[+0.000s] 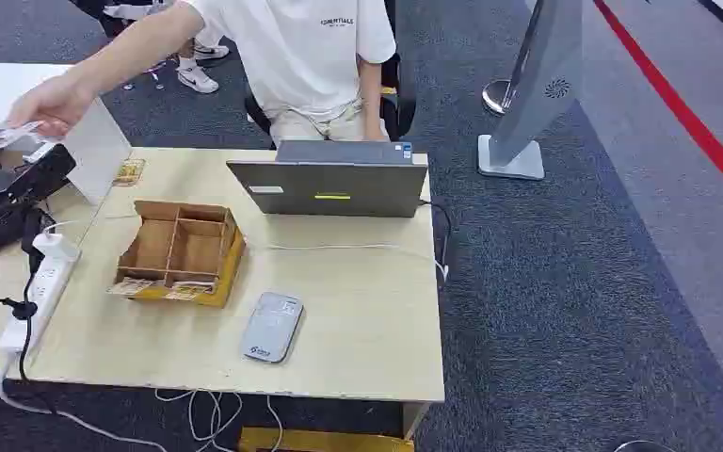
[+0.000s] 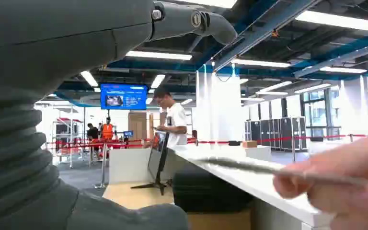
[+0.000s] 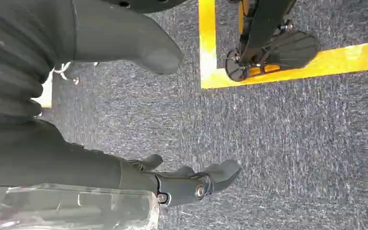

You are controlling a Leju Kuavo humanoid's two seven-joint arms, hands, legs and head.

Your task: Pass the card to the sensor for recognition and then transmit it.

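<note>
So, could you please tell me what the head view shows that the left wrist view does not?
The head view alone shows the wooden table with the laptop, the compartment box, the grey sensor and the power strip. The left wrist view alone shows ceiling lights, a blue screen and distant people. Both show the robot's left hand, and the person's hand holding the card.

Our left hand (image 1: 5,184) is raised at the table's far left edge, its fingers (image 2: 191,21) stretched out and holding nothing. Our right hand (image 3: 124,120) hangs low over the carpet, fingers (image 3: 196,182) spread and empty.
</note>
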